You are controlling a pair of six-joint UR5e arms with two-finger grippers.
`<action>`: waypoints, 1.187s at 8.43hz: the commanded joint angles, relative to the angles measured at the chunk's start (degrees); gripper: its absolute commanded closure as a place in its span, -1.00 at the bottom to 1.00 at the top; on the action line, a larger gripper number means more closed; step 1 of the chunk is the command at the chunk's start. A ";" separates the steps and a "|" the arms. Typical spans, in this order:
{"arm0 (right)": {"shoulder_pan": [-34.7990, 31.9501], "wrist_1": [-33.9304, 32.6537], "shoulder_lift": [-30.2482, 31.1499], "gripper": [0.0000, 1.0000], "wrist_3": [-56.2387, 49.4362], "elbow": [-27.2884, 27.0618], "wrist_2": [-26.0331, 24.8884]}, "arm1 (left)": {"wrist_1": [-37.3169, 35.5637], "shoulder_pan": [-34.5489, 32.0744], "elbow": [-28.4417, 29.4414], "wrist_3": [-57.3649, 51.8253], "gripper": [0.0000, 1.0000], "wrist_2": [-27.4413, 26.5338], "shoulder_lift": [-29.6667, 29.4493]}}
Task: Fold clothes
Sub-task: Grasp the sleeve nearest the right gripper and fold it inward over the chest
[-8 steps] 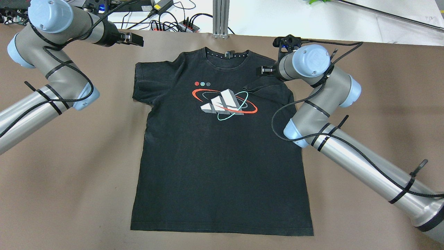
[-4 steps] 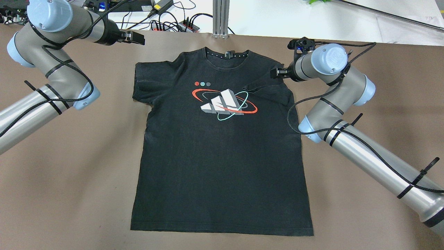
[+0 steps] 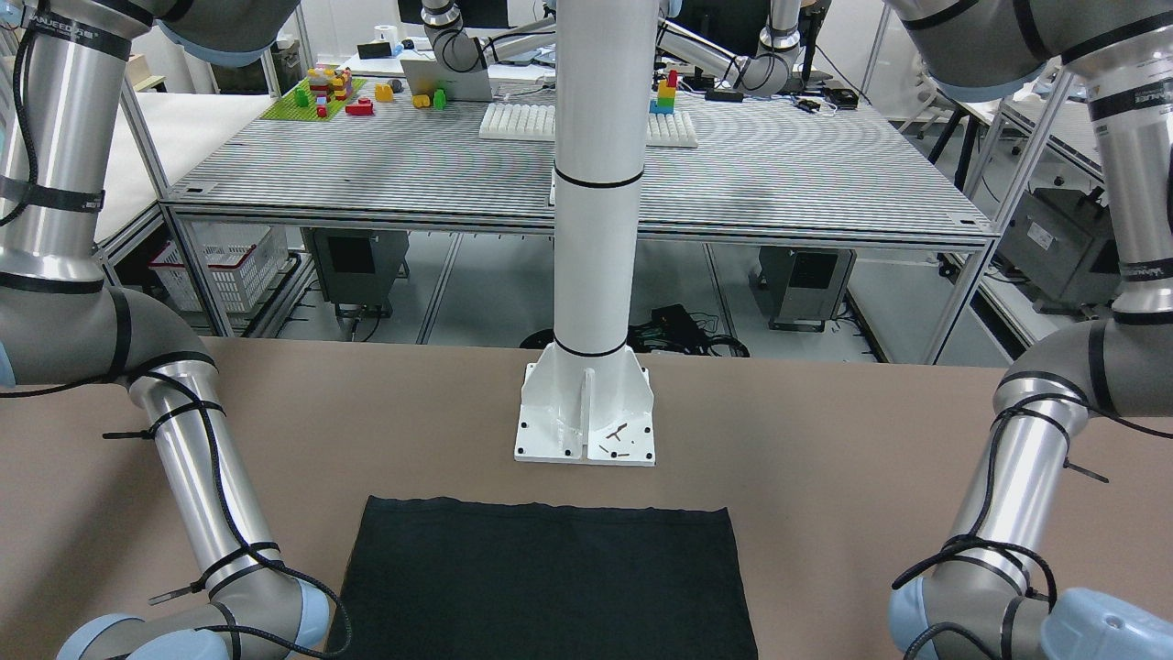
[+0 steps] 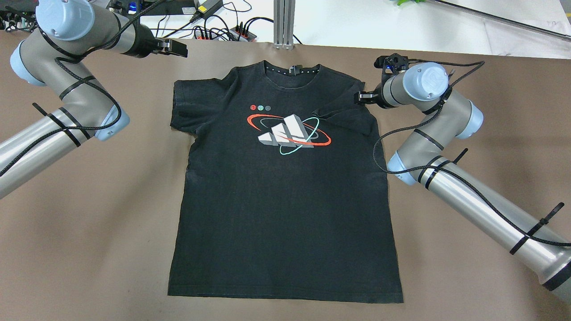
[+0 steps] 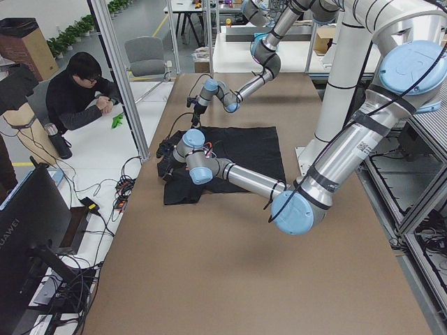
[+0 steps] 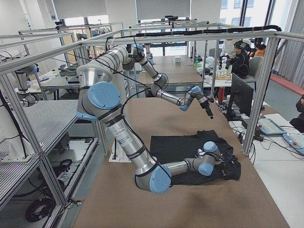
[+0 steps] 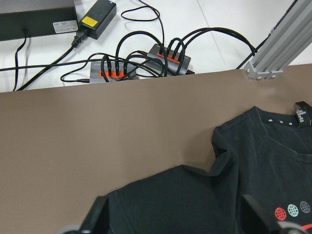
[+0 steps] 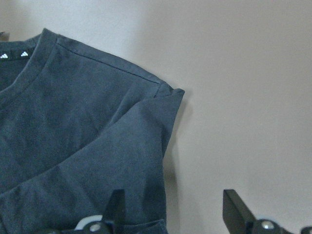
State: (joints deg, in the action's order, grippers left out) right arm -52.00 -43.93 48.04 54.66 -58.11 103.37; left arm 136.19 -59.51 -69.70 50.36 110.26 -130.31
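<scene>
The black T-shirt (image 4: 285, 200) lies flat and face up on the brown table, its print (image 4: 287, 131) showing. Its right sleeve (image 4: 348, 118) is folded in over the chest; its left sleeve (image 4: 187, 104) lies spread out. My right gripper (image 4: 359, 97) is open and empty, just off the shirt's right shoulder; its wrist view shows the shoulder (image 8: 87, 131) between open fingers (image 8: 115, 209). My left gripper (image 4: 178, 48) is open and empty, above the table beyond the left sleeve, which shows in its wrist view (image 7: 204, 200).
Power strips with cables (image 4: 223, 31) and an aluminium post (image 4: 284, 22) stand beyond the table's far edge. The white robot pedestal (image 3: 586, 412) stands behind the shirt's hem (image 3: 550, 513). A person (image 5: 77, 98) sits past the far edge.
My right gripper has moved outward to the right, from over the shirt's shoulder to its edge. The folded sleeve stays in place. The left arm has barely moved.
</scene>
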 commanded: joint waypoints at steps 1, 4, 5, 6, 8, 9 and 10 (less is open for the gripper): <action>0.23 0.07 -0.14 1.00 0.53 -0.16 0.08 | -0.14 0.01 0.08 0.00 -0.89 0.04 -0.38; 0.93 -0.01 0.13 1.00 0.53 -0.60 -0.01 | -0.49 0.01 0.09 -0.09 -0.89 -0.14 -0.91; 1.10 -0.01 0.30 1.00 0.53 -0.60 -0.01 | -0.57 0.01 0.09 0.00 -0.89 -0.14 -1.00; 1.19 -0.01 0.39 1.00 0.53 -0.60 -0.01 | -0.58 0.01 0.09 0.00 -0.89 -0.14 -1.09; 0.93 -0.45 0.39 1.00 0.79 -3.13 1.39 | -0.58 -0.08 0.09 0.00 -0.89 -0.22 -1.18; 0.41 -2.54 0.39 1.00 0.80 -5.85 2.96 | -0.66 -0.08 0.09 0.00 -0.89 -0.22 -1.18; 0.40 -5.17 0.57 1.00 0.80 -8.22 3.41 | -0.66 -0.17 0.09 0.00 -0.89 -0.22 -1.18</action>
State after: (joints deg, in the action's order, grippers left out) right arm -51.24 -45.30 48.43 55.39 -61.93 105.17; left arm 135.58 -59.56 -69.61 50.36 110.06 -131.46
